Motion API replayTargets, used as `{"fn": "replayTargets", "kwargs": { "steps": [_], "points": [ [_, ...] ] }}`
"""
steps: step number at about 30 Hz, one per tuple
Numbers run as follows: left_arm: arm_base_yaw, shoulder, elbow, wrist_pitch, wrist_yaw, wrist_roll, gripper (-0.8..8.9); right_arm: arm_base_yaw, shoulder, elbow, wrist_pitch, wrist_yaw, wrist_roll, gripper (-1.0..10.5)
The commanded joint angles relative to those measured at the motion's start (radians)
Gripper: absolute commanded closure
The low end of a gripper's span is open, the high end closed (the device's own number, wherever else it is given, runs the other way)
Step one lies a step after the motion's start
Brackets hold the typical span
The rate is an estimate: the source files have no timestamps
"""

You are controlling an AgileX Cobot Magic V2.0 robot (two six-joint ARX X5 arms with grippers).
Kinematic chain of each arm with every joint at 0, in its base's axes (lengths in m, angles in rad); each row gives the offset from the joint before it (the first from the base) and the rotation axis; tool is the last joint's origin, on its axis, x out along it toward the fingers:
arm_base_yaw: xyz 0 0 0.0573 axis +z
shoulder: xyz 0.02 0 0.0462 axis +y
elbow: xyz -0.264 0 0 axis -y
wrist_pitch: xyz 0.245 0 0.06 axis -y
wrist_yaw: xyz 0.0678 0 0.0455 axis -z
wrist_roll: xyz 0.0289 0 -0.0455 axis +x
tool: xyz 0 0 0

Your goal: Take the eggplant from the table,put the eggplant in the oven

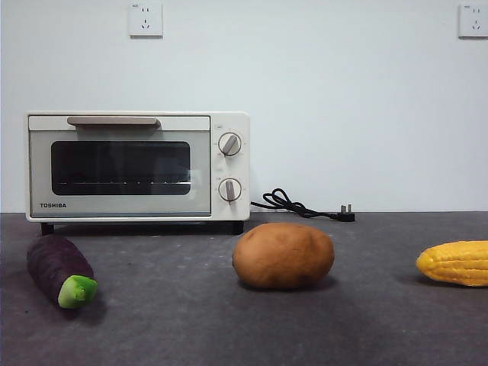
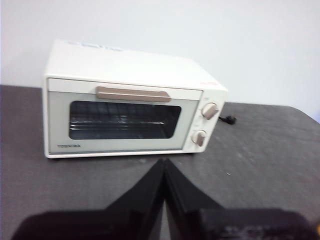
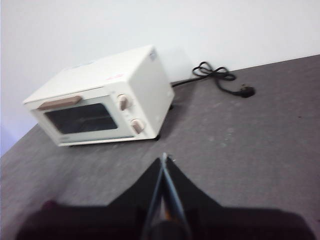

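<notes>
Nothing has started: the eggplant (image 1: 61, 270) lies near-left, the oven (image 1: 137, 166) door is shut, both grippers closed empty, so opening comes first.

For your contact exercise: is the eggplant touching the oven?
Apart. The right wrist view shows bare table between the eggplant and the oven behind it.

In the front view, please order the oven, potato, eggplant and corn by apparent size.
1. oven
2. potato
3. eggplant and corn: unsure, since the picture's edge cuts off the corn.
</notes>
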Motion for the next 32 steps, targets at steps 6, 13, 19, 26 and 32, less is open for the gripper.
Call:
{"fn": "replayTargets", "kwargs": {
  "steps": [6,13,19,26,32],
  "points": [
    [-0.02,0.179,0.287,-0.126,0.056,0.063,8.19,0.016,0.2,0.315,-0.161,-0.103,-0.1,9.6],
    [-0.068,0.301,0.505,-0.211,0.056,0.109,8.19,0.1,0.353,0.563,-0.29,-0.154,-0.125,9.6],
    [-0.1,0.34,0.557,-0.24,0.056,0.113,8.19,0.196,0.426,0.678,-0.375,-0.156,-0.149,9.6],
    [-0.103,0.353,0.557,-0.244,0.053,0.131,8.19,0.284,0.464,0.712,-0.399,-0.237,-0.148,9.5],
    [-0.103,0.361,0.557,-0.245,0.053,0.132,8.19,0.326,0.473,0.714,-0.399,-0.293,-0.148,9.5]
  ]
}}
